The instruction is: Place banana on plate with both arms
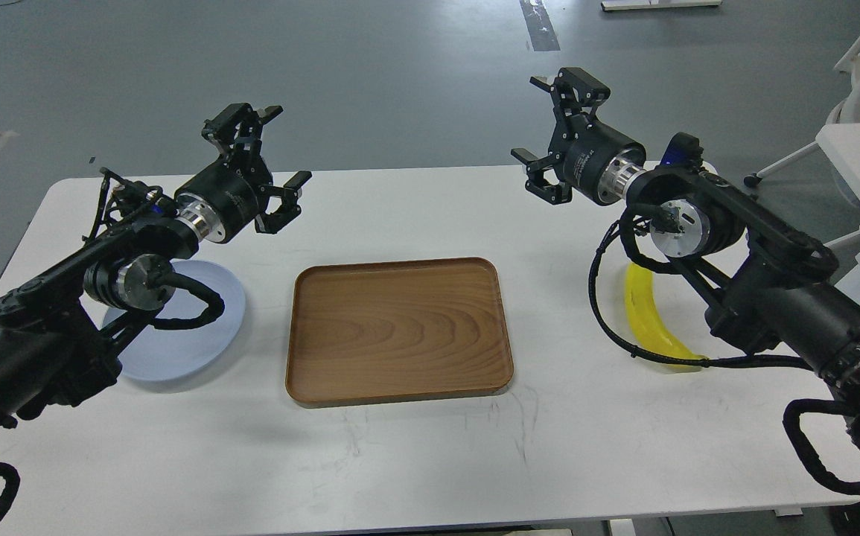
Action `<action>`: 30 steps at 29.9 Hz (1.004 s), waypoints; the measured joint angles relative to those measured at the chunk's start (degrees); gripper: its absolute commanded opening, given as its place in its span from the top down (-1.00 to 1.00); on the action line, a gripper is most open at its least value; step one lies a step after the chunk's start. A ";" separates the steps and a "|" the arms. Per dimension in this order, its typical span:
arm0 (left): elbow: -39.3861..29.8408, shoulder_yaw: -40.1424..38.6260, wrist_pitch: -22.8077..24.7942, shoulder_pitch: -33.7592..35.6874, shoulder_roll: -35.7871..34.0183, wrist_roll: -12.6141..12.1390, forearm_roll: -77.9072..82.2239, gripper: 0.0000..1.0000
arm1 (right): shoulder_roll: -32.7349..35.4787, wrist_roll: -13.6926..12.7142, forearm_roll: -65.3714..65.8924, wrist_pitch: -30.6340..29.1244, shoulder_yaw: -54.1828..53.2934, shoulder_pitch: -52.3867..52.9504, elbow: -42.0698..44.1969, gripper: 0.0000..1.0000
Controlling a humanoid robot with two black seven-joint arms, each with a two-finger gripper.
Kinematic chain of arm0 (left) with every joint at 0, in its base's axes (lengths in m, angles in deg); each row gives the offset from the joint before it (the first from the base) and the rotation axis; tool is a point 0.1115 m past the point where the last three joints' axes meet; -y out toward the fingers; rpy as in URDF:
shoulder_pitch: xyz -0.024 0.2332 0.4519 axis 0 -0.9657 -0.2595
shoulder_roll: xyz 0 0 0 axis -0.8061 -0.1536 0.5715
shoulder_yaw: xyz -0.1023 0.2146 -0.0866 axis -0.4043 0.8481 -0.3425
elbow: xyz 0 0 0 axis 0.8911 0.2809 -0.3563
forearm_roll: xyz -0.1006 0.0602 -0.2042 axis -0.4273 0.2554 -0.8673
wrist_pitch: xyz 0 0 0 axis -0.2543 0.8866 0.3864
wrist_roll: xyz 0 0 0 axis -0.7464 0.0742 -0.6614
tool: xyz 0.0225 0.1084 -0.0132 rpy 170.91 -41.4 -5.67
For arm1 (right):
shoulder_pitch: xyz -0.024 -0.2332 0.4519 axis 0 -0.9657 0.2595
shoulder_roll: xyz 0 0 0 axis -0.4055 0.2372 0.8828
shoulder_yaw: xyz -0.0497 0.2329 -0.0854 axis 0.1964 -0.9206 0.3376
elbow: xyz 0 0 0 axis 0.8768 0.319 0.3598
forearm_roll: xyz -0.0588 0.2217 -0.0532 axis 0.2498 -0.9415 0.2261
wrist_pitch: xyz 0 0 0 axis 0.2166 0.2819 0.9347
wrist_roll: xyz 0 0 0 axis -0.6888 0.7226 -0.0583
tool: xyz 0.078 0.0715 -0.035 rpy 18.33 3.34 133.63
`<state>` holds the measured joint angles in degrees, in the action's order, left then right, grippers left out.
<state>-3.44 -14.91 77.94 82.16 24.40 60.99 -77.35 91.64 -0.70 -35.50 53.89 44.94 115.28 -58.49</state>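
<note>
**A:** Where is the banana found in relation to the two hands?

**B:** It is seen lying flat on the white counter at the right side, partly hidden under the right arm. Its long axis runs from far to near, curving toward the right at the near end. The right hand is held above the counter, beyond the banana and to its left, with fingers spread and nothing gripped. It is judged much the nearer hand.

**A:** And the plate?

**B:** The plate is placed at the far left, partly covered by the left arm. The left hand is raised beyond it, fingers spread and empty.

**A:** What is found between them?

**B:** A brown wooden tray is set in the middle, between banana and plate. It is judged that the banana must be carried across it.
</note>
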 measured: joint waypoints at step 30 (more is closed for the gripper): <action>-0.31 0.18 0.51 0.47 -0.79 -7.47 0.46 -0.96 | -0.47 -0.23 -0.03 -0.19 1.67 1.05 1.73 -1.00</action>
<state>-3.75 -14.73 78.45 82.63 23.61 53.53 -76.88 91.17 -0.93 -35.53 53.70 46.61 116.33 -56.76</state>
